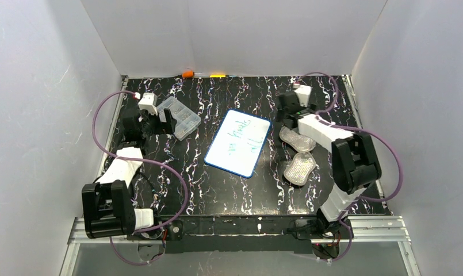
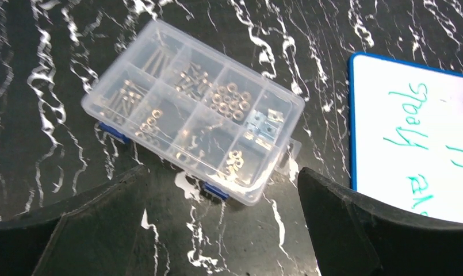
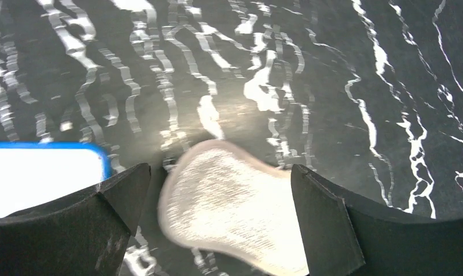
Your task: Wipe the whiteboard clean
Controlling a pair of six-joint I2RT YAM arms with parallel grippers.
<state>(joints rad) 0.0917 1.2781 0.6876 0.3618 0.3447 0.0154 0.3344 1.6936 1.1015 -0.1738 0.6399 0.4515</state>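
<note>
Reading from the left of the overhead frame: left arm (image 1: 122, 172) along the left edge of the black marbled tabletop (image 1: 217, 190), jaws parted wide, empty. Just beyond them, a clear compartment box (image 1: 179, 118), lid shut, small metal hardware in its compartments. At mid-frame, right of the box and apart from it, the whiteboard (image 1: 238, 142), flat on the tabletop, turned at a slant, blue-rimmed, green handwriting across it. Farther right, two grey oval pads, upper (image 1: 296, 140) and lower (image 1: 299, 168), near the board's right edge without touching it. At the right, right arm (image 1: 344, 155), jaws spread apart, gripping nothing. In the wrist frame, upper pad showing between them, board's blue corner at lower left.
</note>
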